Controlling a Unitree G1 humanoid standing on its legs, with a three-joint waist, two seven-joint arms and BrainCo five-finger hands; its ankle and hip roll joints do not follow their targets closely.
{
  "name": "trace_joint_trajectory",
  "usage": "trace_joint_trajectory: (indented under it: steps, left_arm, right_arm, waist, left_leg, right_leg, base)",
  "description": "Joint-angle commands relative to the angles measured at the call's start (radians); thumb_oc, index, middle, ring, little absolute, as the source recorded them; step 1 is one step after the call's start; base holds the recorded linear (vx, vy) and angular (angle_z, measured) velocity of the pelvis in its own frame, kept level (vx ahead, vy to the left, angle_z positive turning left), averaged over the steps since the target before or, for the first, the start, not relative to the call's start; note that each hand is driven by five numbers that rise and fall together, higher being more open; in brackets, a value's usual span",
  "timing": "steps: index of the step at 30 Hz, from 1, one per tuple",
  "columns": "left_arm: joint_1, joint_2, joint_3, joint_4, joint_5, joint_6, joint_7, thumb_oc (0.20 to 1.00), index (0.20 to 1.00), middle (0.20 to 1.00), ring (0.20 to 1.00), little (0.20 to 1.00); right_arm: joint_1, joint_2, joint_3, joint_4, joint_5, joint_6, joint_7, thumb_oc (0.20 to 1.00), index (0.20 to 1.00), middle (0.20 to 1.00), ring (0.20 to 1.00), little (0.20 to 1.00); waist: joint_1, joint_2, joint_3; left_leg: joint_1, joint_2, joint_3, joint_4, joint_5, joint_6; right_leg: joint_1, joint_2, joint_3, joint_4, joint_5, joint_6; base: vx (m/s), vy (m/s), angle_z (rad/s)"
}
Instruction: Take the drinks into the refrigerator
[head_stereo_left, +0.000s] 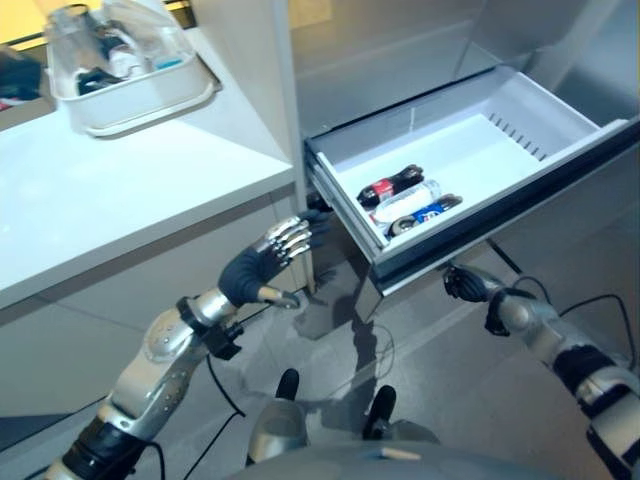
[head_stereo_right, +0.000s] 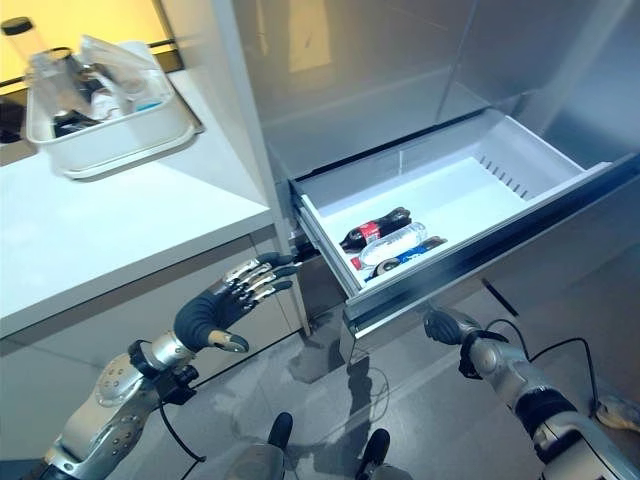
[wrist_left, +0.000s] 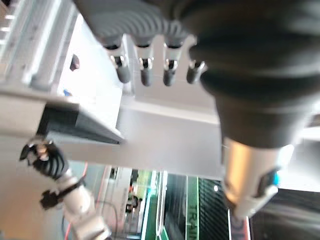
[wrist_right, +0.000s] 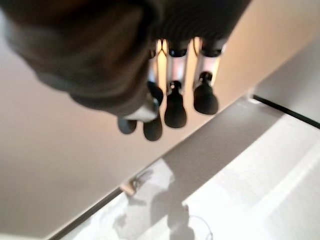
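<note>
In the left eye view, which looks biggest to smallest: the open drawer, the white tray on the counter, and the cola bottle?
1. Drawer
2. White tray
3. Cola bottle

The tray sits farther back, so its true size is unsure.

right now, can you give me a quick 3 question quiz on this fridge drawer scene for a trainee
1. True or false: the drawer is pulled out.
2. Where do the drinks lie? A) on the counter B) at the drawer's front end C) on the floor
3. Which hand is below the drawer's front panel?

Key
1. True.
2. B; the bottles lie on their sides. The counter carries a white basket.
3. The right hand, fingers curled, holding nothing. The left hand reaches with straight fingers toward the drawer's left side.
</note>
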Motion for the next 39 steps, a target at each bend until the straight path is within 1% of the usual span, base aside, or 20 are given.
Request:
trace_joint_trajectory:
  steps: [1,3,4,5,11,13,16,22,23,26,31,32,33,34,37,39]
  left_arm:
    - [-0.068,0.013,-0.055,-0.073,-0.049,-0.040,-0.007,1.000,1.000,1.000,1.000,1.000]
    - [-0.076,0.012,-0.062,-0.069,-0.051,-0.043,0.004,1.000,1.000,1.000,1.000,1.000]
    - [-0.077,0.012,-0.062,-0.069,-0.051,-0.043,0.004,1.000,1.000,1.000,1.000,1.000]
    - [-0.078,0.012,-0.060,-0.069,-0.053,-0.040,0.010,1.000,1.000,1.000,1.000,1.000]
    - [-0.090,0.011,-0.059,-0.055,-0.052,-0.036,0.018,1.000,1.000,1.000,1.000,1.000]
    - [-0.092,0.011,-0.055,-0.054,-0.049,-0.033,0.021,1.000,1.000,1.000,1.000,1.000]
    - [-0.094,0.005,-0.051,-0.057,-0.046,-0.028,0.012,1.000,1.000,1.000,1.000,1.000]
    - [-0.101,0.010,-0.063,-0.055,-0.043,-0.027,-0.005,1.000,1.000,1.000,1.000,1.000]
    - [-0.103,0.008,-0.062,-0.053,-0.044,-0.029,-0.007,1.000,1.000,1.000,1.000,1.000]
    - [-0.098,0.007,-0.057,-0.046,-0.043,-0.030,-0.009,1.000,1.000,1.000,1.000,1.000]
    - [-0.088,-0.001,-0.039,-0.038,-0.029,-0.039,-0.006,1.000,1.000,1.000,1.000,1.000]
    - [-0.081,-0.003,-0.027,-0.036,-0.019,-0.044,-0.001,1.000,1.000,1.000,1.000,1.000]
    - [-0.073,-0.008,-0.016,-0.029,-0.010,-0.049,0.004,1.000,1.000,1.000,1.000,1.000]
    - [-0.065,-0.011,-0.008,-0.017,0.005,-0.056,0.008,1.000,1.000,1.000,1.000,1.000]
    - [-0.046,-0.013,0.014,0.024,0.071,-0.086,0.023,1.000,1.000,1.000,1.000,1.000]
    - [-0.031,-0.025,0.024,0.084,0.121,-0.100,0.042,1.000,1.000,1.000,1.000,1.000]
  right_arm:
    - [-0.339,0.012,0.048,-0.051,0.027,-0.049,-0.062,0.200,0.200,0.200,0.200,0.200]
    - [-0.434,0.032,0.075,-0.077,0.026,-0.051,-0.077,0.200,0.200,0.200,0.200,0.200]
    - [-0.436,0.031,0.076,-0.076,0.026,-0.051,-0.077,0.200,0.200,0.200,0.200,0.200]
    - [-0.484,0.041,0.088,-0.101,0.020,-0.049,-0.087,0.200,0.200,0.200,0.200,0.200]
    - [-0.534,0.052,0.089,-0.188,0.017,-0.050,-0.108,0.200,0.200,0.200,0.200,0.200]
    - [-0.502,0.043,0.072,-0.232,0.029,-0.051,-0.103,0.200,0.200,0.200,0.200,0.200]
    - [-0.415,0.018,0.049,-0.298,0.068,-0.058,-0.058,0.200,0.200,0.200,0.200,0.200]
    - [-0.316,-0.007,0.045,-0.330,0.103,-0.073,-0.009,0.200,0.200,0.200,0.200,0.200]
    - [-0.285,-0.009,0.039,-0.337,0.116,-0.077,0.002,0.200,0.200,0.200,0.200,0.200]
    - [-0.241,-0.018,0.020,-0.361,0.127,-0.083,0.012,0.200,0.200,0.200,0.200,0.200]
    - [-0.118,0.008,-0.035,-0.392,0.171,-0.092,0.017,0.200,0.200,0.200,0.200,0.200]
    - [-0.075,0.013,-0.065,-0.409,0.188,-0.094,0.013,0.674,0.674,0.674,0.674,0.674]
    - [-0.041,0.018,-0.089,-0.418,0.200,-0.096,0.009,0.959,0.959,0.959,0.959,0.959]
    - [0.024,0.029,-0.130,-0.424,0.218,-0.098,0.001,1.000,1.000,1.000,1.000,1.000]
    - [0.162,0.055,-0.216,-0.439,0.264,-0.107,-0.006,1.000,1.000,1.000,1.000,1.000]
    - [0.259,0.082,-0.278,-0.436,0.309,-0.115,-0.013,1.000,1.000,1.000,1.000,1.000]
  waist:
    - [0.063,-0.014,-0.002]
    - [0.075,-0.012,-0.004]
    - [0.073,-0.012,-0.004]
    - [0.082,-0.011,-0.005]
    - [0.081,-0.012,-0.007]
    - [0.077,-0.014,-0.007]
    - [0.070,-0.024,-0.010]
    - [0.060,-0.042,-0.017]
    - [0.053,-0.049,-0.018]
    - [0.048,-0.056,-0.021]
    - [0.029,-0.065,-0.029]
    - [0.023,-0.066,-0.032]
    - [0.016,-0.066,-0.031]
    - [0.011,-0.067,-0.034]
    - [-0.013,-0.067,-0.038]
    - [-0.032,-0.069,-0.040]
  left_leg:
    - [0.005,-0.063,0.039,-0.003,-0.007,0.030]
    - [0.009,-0.057,0.033,-0.014,-0.004,0.026]
    - [0.004,-0.059,0.031,-0.013,0.002,0.028]
    - [0.007,-0.057,0.032,-0.017,0.002,0.024]
    - [-0.005,-0.062,0.022,-0.018,0.012,0.028]
    - [-0.003,-0.063,0.019,-0.019,0.010,0.031]
    - [-0.003,-0.064,0.018,-0.023,0.012,0.031]
    - [0.000,-0.060,0.022,-0.024,0.009,0.028]
    - [0.003,-0.058,0.026,-0.024,0.008,0.026]
    - [0.004,-0.056,0.033,-0.025,0.008,0.024]
    - [0.007,-0.048,0.054,-0.029,0.006,0.021]
    - [0.008,-0.046,0.061,-0.031,0.006,0.021]
    - [0.009,-0.045,0.066,-0.032,0.006,0.021]
    - [0.009,-0.045,0.071,-0.033,0.007,0.022]
    - [0.012,-0.046,0.072,-0.037,0.006,0.022]
    - [0.013,-0.046,0.075,-0.038,0.006,0.021]
  right_leg:
    - [0.009,-0.041,-0.008,0.182,-0.138,0.046]
    - [0.018,-0.037,-0.019,0.177,-0.145,0.043]
    - [0.015,-0.038,-0.021,0.174,-0.139,0.044]
    - [0.019,-0.036,-0.026,0.173,-0.143,0.044]
    - [0.012,-0.045,-0.038,0.174,-0.131,0.047]
    - [0.012,-0.048,-0.039,0.176,-0.130,0.048]
    - [0.018,-0.051,-0.051,0.175,-0.130,0.050]
    - [0.027,-0.050,-0.053,0.169,-0.127,0.052]
    - [0.030,-0.048,-0.052,0.162,-0.124,0.052]
    - [0.036,-0.044,-0.050,0.150,-0.119,0.053]
    - [0.039,-0.037,-0.030,0.117,-0.103,0.059]
    - [0.039,-0.035,-0.023,0.112,-0.100,0.061]
    - [0.037,-0.036,-0.022,0.111,-0.097,0.062]
    - [0.037,-0.036,-0.019,0.109,-0.094,0.063]
    - [0.037,-0.039,-0.020,0.110,-0.091,0.066]
    - [0.036,-0.041,-0.018,0.112,-0.089,0.068]
  base:
    - [-0.02,-0.006,0.13]
    - [0.00,-0.017,0.24]
    - [0.00,-0.009,0.26]
    - [-0.02,0.013,0.15]
    - [-0.02,0.018,0.08]
    - [0.00,0.013,0.13]
    - [-0.01,0.015,0.15]
    - [-0.02,-0.002,0.11]
    - [0.00,0.000,0.00]
    - [-0.02,-0.003,-0.02]
    - [-0.02,0.002,-0.08]
    - [-0.02,0.013,-0.20]
    - [-0.02,0.020,-0.18]
    - [-0.01,0.019,-0.12]
    - [-0.01,0.026,-0.07]
    - [0.00,0.030,-0.08]
